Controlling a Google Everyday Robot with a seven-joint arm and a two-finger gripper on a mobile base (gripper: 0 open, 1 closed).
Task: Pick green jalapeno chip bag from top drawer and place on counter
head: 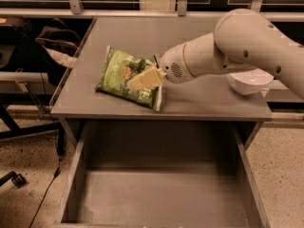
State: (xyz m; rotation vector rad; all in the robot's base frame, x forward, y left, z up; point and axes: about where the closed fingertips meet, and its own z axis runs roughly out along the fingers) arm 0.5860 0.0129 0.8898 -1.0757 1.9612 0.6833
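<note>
Grey worktop (209,103) carries the green jalapeno chip bag (118,74), lying flat, above the open top drawer (161,196). White gripper (145,79) sits on the bag's right half; whether it pinches, cannot tell. Likely light, crinkly, slippery, crushable: best taken by an edge seam.

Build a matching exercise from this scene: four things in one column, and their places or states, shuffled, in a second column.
Things
1. green jalapeno chip bag
2. top drawer
3. white bowl
4. tool

Places or states
A. pulled open below the counter
B. at the counter's right side, partly hidden by the arm
C. lying on the counter, left of centre
D. over the right part of the bag

Pairs: 1-C, 2-A, 3-B, 4-D
</note>
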